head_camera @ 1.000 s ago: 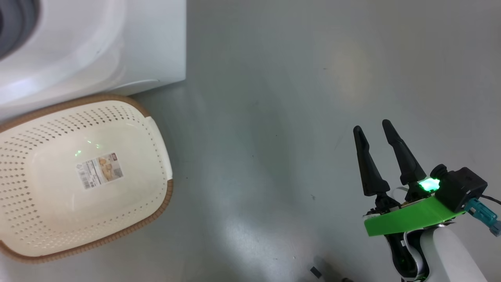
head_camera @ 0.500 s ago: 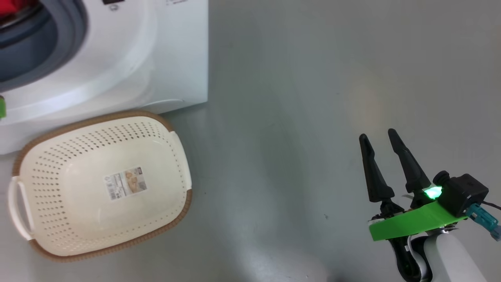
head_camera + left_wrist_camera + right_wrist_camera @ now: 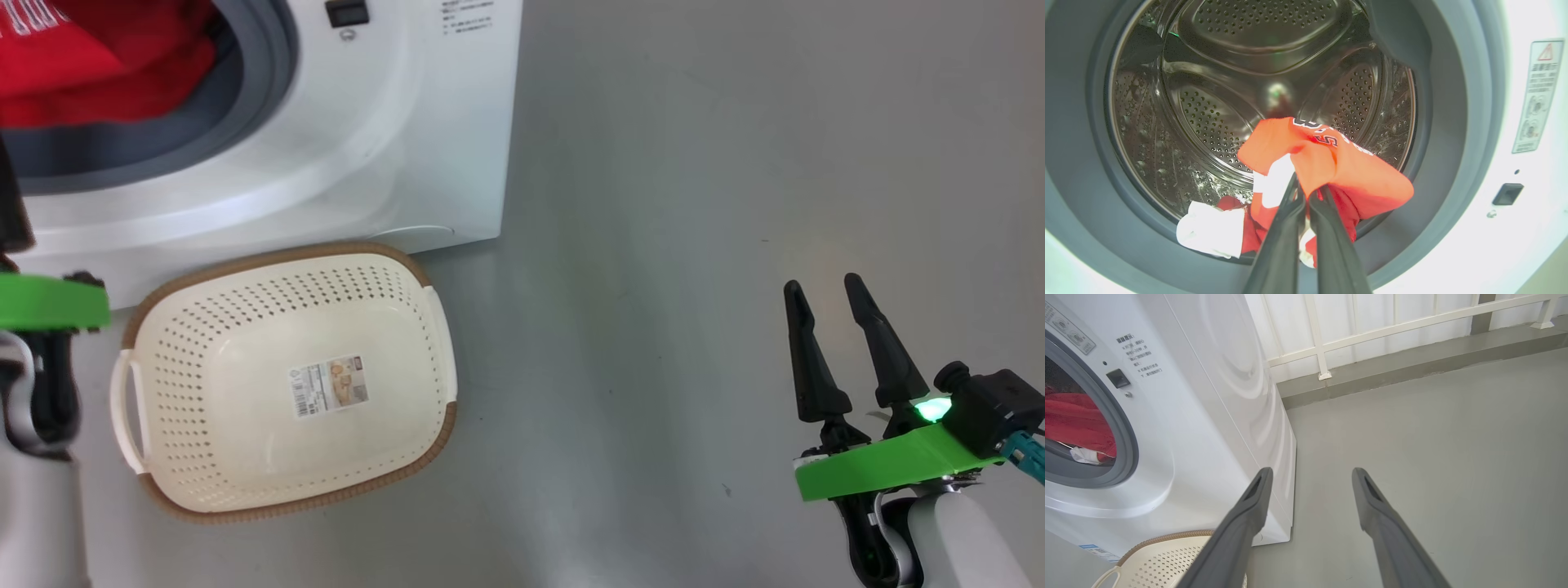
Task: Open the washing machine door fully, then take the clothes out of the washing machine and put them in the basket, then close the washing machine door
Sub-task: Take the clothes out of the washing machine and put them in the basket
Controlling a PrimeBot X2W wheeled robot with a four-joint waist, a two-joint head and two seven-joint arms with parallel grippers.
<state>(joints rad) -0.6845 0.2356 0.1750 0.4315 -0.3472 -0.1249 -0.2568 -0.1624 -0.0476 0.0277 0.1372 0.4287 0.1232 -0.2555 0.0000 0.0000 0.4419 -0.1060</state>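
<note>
— Two grippers to account for, so start with the head view. How do the clothes [image 3: 90,65] look?

— Bright red with white lettering, bunched in the mouth of the washing machine [image 3: 392,139] against its grey rubber ring [image 3: 273,73]. The picture's edge cuts them off. The left arm's green bracket [image 3: 49,300] sits at the left edge, under a dark piece I cannot make out. The basket [image 3: 245,310] stands on the floor [image 3: 653,245] just before the machine, with a barcode sticker [image 3: 328,385] on its bottom. The right gripper [image 3: 822,283] hangs well apart from all this, fingers spread and holding nothing.

— Left wrist view?

— The left gripper [image 3: 1306,190] is pinched tight on a fold of the red cloth at the front of the perforated drum [image 3: 1216,122] — its fingertips are buried in the fabric. A white part [image 3: 1210,230] trails low over the ring. How many garments there are, I cannot tell.

— Right wrist view?

— Fingers wide apart over the floor. The red clothes lie far left inside the opening, and the basket's rim shows at the bottom edge.
</note>
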